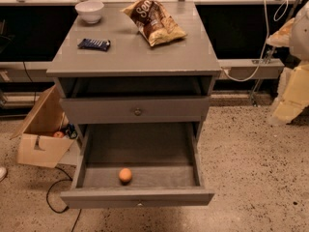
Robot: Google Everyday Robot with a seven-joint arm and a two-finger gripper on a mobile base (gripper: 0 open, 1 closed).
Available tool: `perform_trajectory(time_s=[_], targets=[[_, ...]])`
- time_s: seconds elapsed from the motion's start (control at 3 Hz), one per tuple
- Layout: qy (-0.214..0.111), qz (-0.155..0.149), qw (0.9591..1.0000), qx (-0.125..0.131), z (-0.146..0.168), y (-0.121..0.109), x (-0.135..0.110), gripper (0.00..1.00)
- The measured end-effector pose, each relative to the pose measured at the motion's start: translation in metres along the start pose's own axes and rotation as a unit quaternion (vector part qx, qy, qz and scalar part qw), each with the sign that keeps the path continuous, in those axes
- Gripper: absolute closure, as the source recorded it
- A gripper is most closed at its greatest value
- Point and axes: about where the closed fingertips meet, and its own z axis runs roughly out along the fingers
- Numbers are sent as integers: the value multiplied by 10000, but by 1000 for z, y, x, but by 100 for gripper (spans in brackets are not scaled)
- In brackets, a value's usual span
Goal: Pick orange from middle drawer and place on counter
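Note:
The orange (125, 175) is small and round. It lies near the front of the middle drawer (137, 197), which is pulled fully out at the bottom of the grey cabinet. The counter (140, 54) is the cabinet's flat grey top. My gripper (289, 103) is on the pale arm at the right edge of the camera view. It is well right of the cabinet, well above the height of the counter, far from the orange and touching nothing.
On the counter are a white bowl (90, 10) at the back left, a blue wrapped bar (94, 44) and a chip bag (154, 21). The upper drawer is partly open. A cardboard box (41, 132) and a black cable (55, 199) are on the floor at left.

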Motion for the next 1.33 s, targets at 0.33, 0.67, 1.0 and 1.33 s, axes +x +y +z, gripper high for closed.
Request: perform_trajectory(time_s=[0.33,0.67,1.0,1.33], targets=[[-1,1,10000,-1,0,0,0,0],[-335,325,9983,-343,40,6,4,0],[-849,819,9889,-899,115,22,-5,0],[-1405,1255,9747,-1205,192,38,-34,0]])
